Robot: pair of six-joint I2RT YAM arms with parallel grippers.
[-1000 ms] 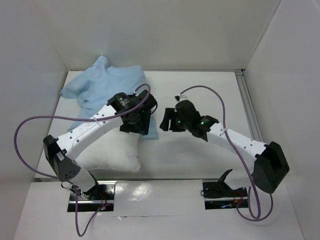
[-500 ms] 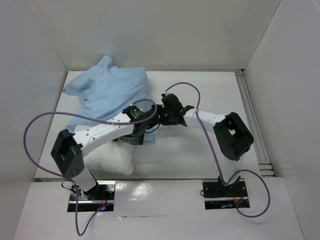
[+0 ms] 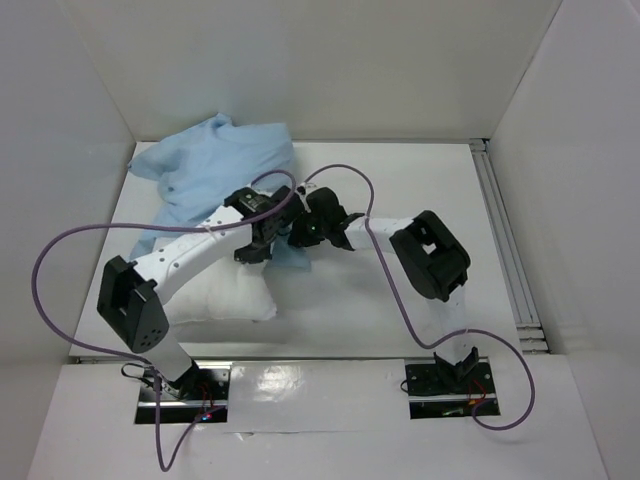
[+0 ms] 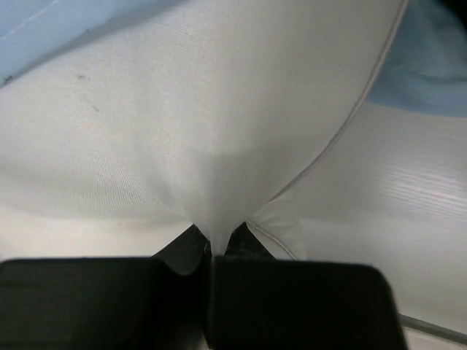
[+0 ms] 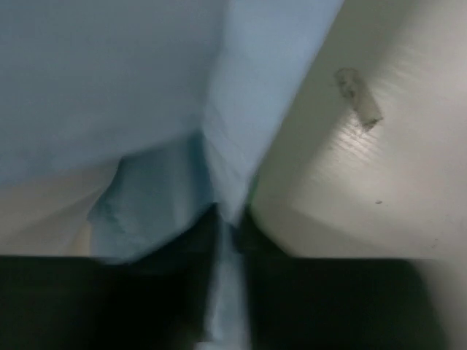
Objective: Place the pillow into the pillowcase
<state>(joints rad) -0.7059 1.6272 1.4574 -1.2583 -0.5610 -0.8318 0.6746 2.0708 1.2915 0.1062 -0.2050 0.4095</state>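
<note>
Pillow (image 3: 222,300): white, by near edge of table (image 3: 400,190), left of centre; far part gathered up in left gripper.
Pillowcase (image 3: 215,170): light blue, bunched at far-left corner; near flap reaches down to pillow.
Left gripper (image 4: 213,246): fingers pressed together on a pinch of pillow fabric, just beside the piped seam.
Right gripper (image 5: 232,219): fingers closed on a thin fold of pillowcase edge.
Handling: pillow prob. light, soft, squashy; skin likely stretches before bulk follows. Pillowcase limp, mouth collapses w/o tension.
Hold: best at pillow corner, deep bite; pillowcase at edge by opening, pulled up & apart.
Risk: thin pinch may slip out.
</note>
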